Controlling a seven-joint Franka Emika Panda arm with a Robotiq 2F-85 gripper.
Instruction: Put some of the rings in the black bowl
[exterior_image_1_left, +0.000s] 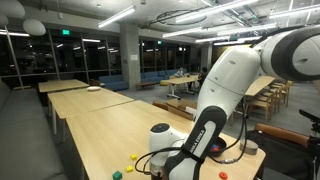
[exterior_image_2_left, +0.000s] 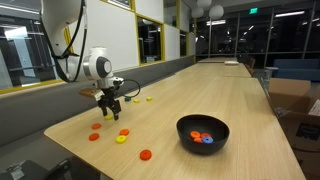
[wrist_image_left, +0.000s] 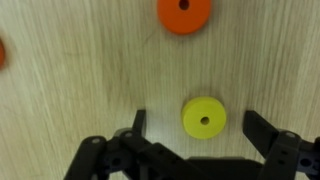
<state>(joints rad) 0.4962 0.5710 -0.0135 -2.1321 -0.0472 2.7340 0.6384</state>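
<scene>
Hanging open, the end effector (wrist_image_left: 195, 118) brackets a yellow ring (wrist_image_left: 204, 118), clearest in the wrist view.

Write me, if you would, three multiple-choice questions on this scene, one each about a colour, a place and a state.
1. What colours are the rings in the black bowl?
A. Green and yellow
B. Orange-red and blue
C. White only

2. In the wrist view, where does the yellow ring lie?
A. Flat on the table, between the fingers
B. Leaning upright against one finger
C. At the frame's top edge, clear of the fingers

3. How does the gripper stand?
A. Shut on a ring
B. Shut and empty
C. Open, holding nothing

Answers:
1 B: orange-red and blue pieces show against the black inside.
2 A: the ring lies flat on the wood with a finger on either side.
3 C: the fingers stand wide apart, with a gap to the ring on both sides.
</scene>
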